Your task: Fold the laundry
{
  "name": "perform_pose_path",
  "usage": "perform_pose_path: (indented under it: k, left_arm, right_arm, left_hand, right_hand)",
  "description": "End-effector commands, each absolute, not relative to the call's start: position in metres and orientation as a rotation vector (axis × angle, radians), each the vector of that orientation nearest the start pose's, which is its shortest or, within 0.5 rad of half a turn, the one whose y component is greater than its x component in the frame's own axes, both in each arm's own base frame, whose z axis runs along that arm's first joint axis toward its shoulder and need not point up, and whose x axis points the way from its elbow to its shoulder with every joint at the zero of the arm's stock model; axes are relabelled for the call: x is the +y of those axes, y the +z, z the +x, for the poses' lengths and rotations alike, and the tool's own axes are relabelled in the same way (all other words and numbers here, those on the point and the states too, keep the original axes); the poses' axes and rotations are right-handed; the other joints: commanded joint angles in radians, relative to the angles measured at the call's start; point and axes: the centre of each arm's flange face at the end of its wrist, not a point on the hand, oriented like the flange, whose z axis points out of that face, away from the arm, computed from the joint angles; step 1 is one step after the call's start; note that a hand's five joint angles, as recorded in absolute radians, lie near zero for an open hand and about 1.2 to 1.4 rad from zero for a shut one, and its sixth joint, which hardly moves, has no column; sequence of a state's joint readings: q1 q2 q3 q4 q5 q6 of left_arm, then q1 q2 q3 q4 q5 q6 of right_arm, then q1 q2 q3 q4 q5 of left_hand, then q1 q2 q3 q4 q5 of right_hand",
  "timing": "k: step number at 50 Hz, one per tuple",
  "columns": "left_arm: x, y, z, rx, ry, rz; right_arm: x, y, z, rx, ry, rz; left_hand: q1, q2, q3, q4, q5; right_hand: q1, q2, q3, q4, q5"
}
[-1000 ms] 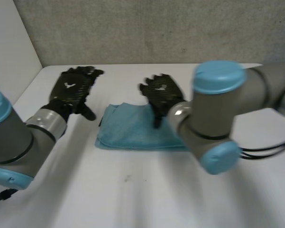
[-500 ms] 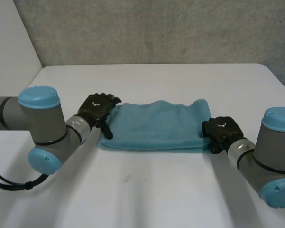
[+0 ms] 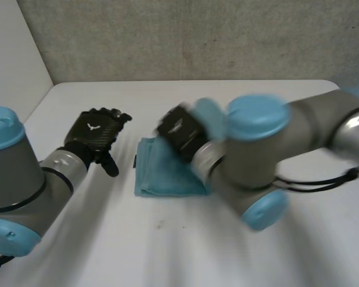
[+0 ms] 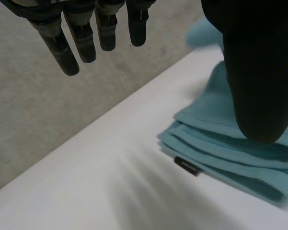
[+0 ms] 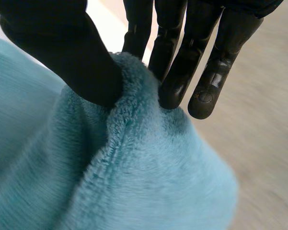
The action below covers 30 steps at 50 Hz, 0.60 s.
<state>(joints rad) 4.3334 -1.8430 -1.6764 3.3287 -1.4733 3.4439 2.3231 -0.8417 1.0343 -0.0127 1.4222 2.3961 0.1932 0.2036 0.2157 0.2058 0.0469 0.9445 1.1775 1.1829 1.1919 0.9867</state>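
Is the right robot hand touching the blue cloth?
Touching. The right wrist view shows the right robot hand pinching a fold of the cloth between thumb and fingers.

— What differs from half a second ago?
— The towel (image 3: 167, 176) is no longer spread across the middle of the frame. It is now a narrower folded stack, left of centre.
— And the right hand?
— The right hand (image 3: 180, 133) is gone from the lower right. It is now at the stack's upper edge, thumb and fingers pinching a fold of cloth. The right arm (image 3: 257, 155) now crosses the centre.
— The left hand?
— The left hand (image 3: 95, 134) is off the towel's left edge and further left over the desk (image 3: 167, 251), fingers straight, apart from the cloth.
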Motion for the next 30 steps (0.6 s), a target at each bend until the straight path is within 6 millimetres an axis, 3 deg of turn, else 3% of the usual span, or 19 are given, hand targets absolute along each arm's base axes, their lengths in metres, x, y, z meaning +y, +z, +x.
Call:
perform_pose_path:
  k: [1,3,6,7,10,11,14,16,19,21,26,30]
  left_arm:
    - [-0.273,0.219,-0.239,2.304,-2.098,0.824]
    - [-0.275,0.223,-0.239,2.3,-2.119,0.812]
    - [-0.281,0.233,-0.246,2.292,-2.183,0.793]
    - [-0.283,0.237,-0.248,2.288,-2.207,0.789]
    - [-0.292,0.245,-0.256,2.302,-2.279,0.754]
    - [-0.294,0.245,-0.261,2.317,-2.292,0.755]
    - [-0.293,0.245,-0.29,2.38,-2.37,0.83]
    - [-0.286,0.245,-0.314,2.427,-2.429,0.916]
    - [-0.285,0.236,-0.333,2.544,-2.437,0.968]
    - [-0.285,0.228,-0.339,2.62,-2.413,0.968]
    - [-0.286,0.195,-0.343,2.803,-2.256,0.924]
    - [-0.284,0.168,-0.341,2.891,-2.106,0.917]
  right_arm:
    - [-0.172,0.132,0.44,1.416,-1.719,-1.935]
    - [-0.18,0.143,0.439,1.439,-1.779,-1.888]
    - [-0.19,0.178,0.436,1.463,-1.901,-1.736]
    - [-0.204,0.206,0.427,1.509,-1.98,-1.579]
    - [-0.229,0.233,0.403,1.619,-2.014,-1.324]
    - [-0.241,0.247,0.387,1.67,-2.008,-1.169]
    - [-0.253,0.262,0.369,1.721,-1.973,-0.981]
    - [-0.264,0.261,0.355,1.789,-1.915,-0.855]
    - [-0.272,0.255,0.342,1.87,-1.853,-0.792]
    - [-0.274,0.253,0.34,1.901,-1.829,-0.789]
    - [-0.286,0.208,0.346,2.014,-1.67,-0.828]
    - [-0.292,0.187,0.35,2.073,-1.571,-0.827]
  left_hand:
    - [-0.019,-0.029,-0.041,-0.031,-0.047]
    - [-0.019,-0.029,-0.041,-0.031,-0.047]
    - [-0.019,-0.029,-0.041,-0.031,-0.047]
    - [-0.019,-0.029,-0.041,-0.031,-0.047]
    - [-0.019,-0.029,-0.041,-0.031,-0.047]
    - [-0.019,-0.029,-0.041,-0.031,-0.047]
    - [-0.015,-0.025,-0.037,-0.028,-0.043]
    - [-0.012,-0.022,-0.035,-0.025,-0.04]
    - [-0.009,-0.019,-0.032,-0.022,-0.037]
    - [-0.009,-0.019,-0.032,-0.022,-0.037]
    - [0.006,-0.005,-0.017,-0.007,-0.023]
    - [0.006,-0.005,-0.017,-0.007,-0.023]
  right_hand:
    - [-0.188,-0.421,-0.426,-0.435,-0.405]
    - [-0.453,-0.686,-0.692,-0.701,-0.67]
    - [-0.539,-0.772,-0.778,-0.787,-0.756]
    - [-0.632,-0.866,-0.871,-0.88,-0.849]
    - [-0.748,-0.981,-0.986,-0.995,-0.964]
    - [-0.762,-0.996,-1.001,-1.01,-0.979]
    - [-0.77,-1.003,-1.008,-1.017,-0.987]
    - [-0.77,-1.003,-1.008,-1.017,-0.987]
    - [-0.77,-1.003,-1.008,-1.017,-0.987]
    - [-0.77,-1.003,-1.008,-1.017,-0.987]
    - [-0.77,-1.003,-1.008,-1.017,-0.987]
    - [-0.77,-1.003,-1.008,-1.017,-0.987]
